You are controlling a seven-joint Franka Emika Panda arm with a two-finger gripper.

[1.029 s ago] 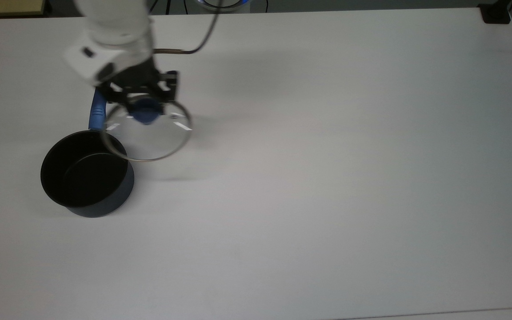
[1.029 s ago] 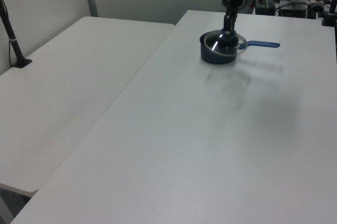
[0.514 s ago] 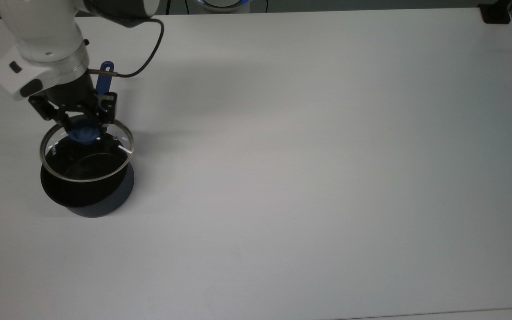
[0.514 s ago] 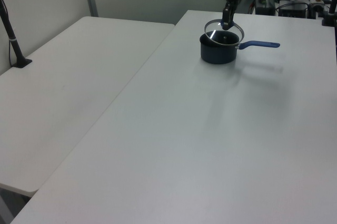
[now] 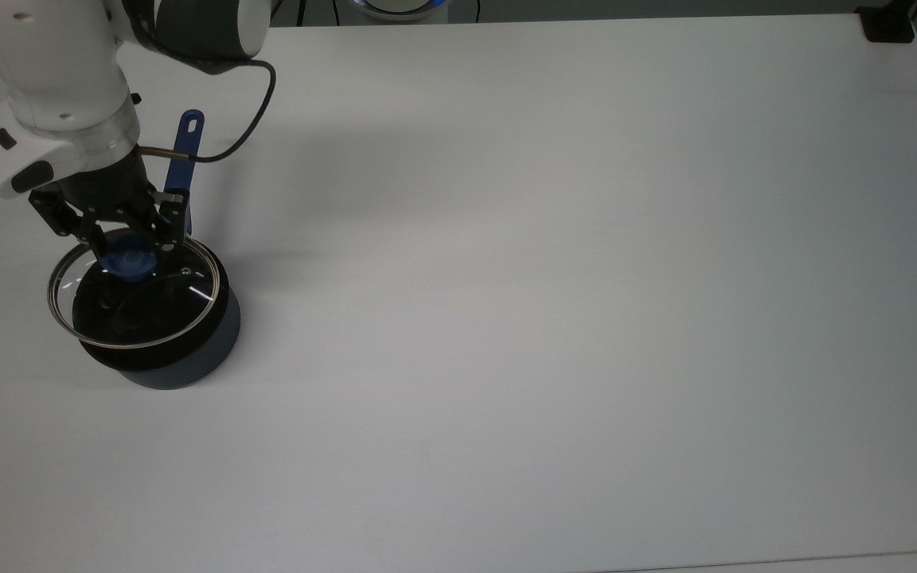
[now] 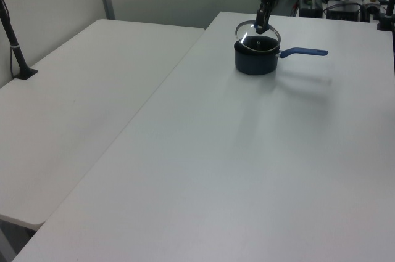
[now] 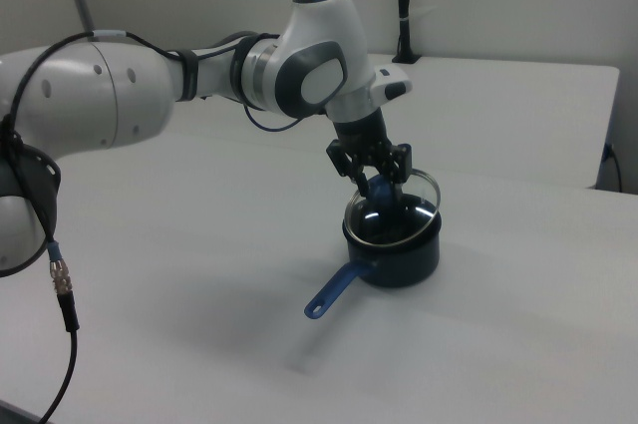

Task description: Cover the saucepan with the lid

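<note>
One lid (image 5: 137,296), glass, blue knob pinched in your gripper (image 5: 126,253): hangs just above the saucepan (image 5: 160,342), offset toward the top view's left; saucepan lies directly below on the table (image 5: 554,302).

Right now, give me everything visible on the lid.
The lid is a round clear glass disc with a thin metal rim and a blue centre knob. The gripper is shut on the knob and holds the lid tilted over the saucepan, offset toward the top view's left, not seated on its rim.
</note>
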